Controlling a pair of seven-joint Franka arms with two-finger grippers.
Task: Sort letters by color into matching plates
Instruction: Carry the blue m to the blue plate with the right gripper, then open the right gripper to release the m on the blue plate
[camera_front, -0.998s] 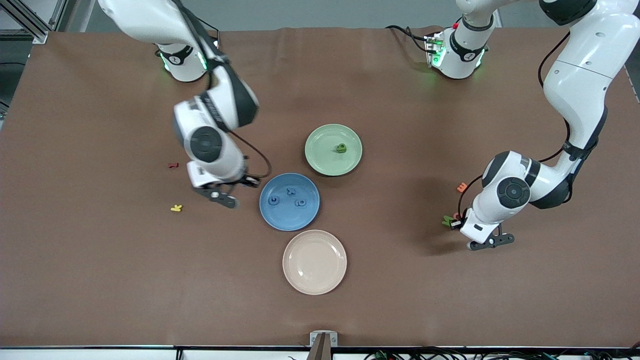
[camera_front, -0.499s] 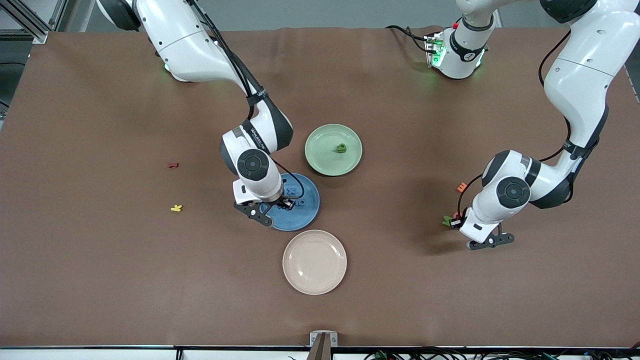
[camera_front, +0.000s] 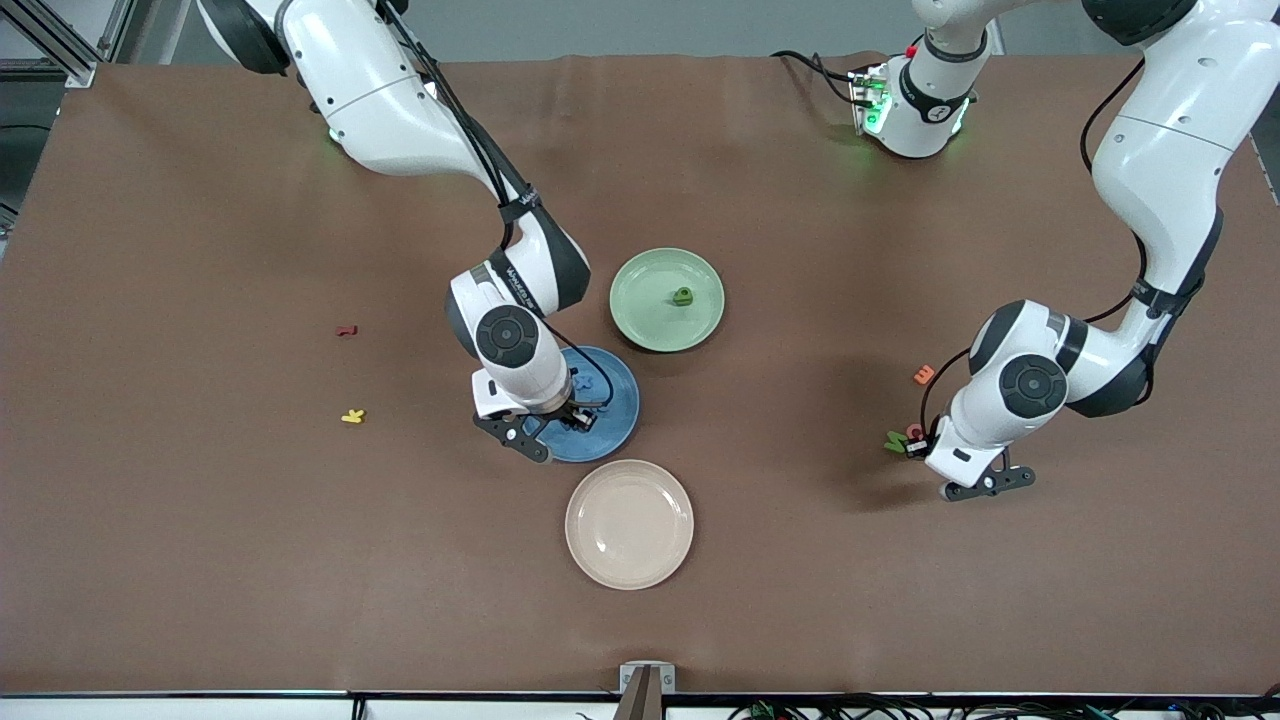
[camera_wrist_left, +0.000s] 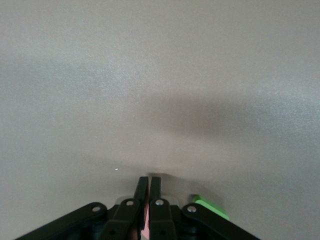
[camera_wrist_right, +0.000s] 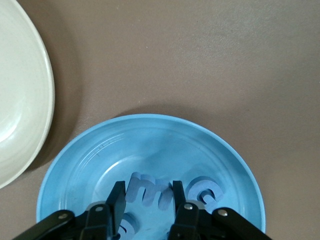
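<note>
Right pincer (camera_wrist_right: 146, 200) released over blue plate (camera_wrist_right: 90, 160) of blue letters (camera_wrist_right: 150, 191), green plate (camera_front: 640, 310) holding one green letter (camera_front: 683, 295)

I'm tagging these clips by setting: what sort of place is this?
Likely a robotics lab bench, not a home: two arms are bolted to a table under a brown mat, cables trail along its nearer edge, and only plates such as the blue plate and toy letters are laid out.

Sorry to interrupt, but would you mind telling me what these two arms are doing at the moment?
They are sorting small letters into plates by color. The right gripper is open over the blue plate, with its fingers empty and blue letters lying in the plate. The left gripper is shut low at the table beside a green letter. One green letter lies in the green plate. The beige plate holds nothing.
</note>
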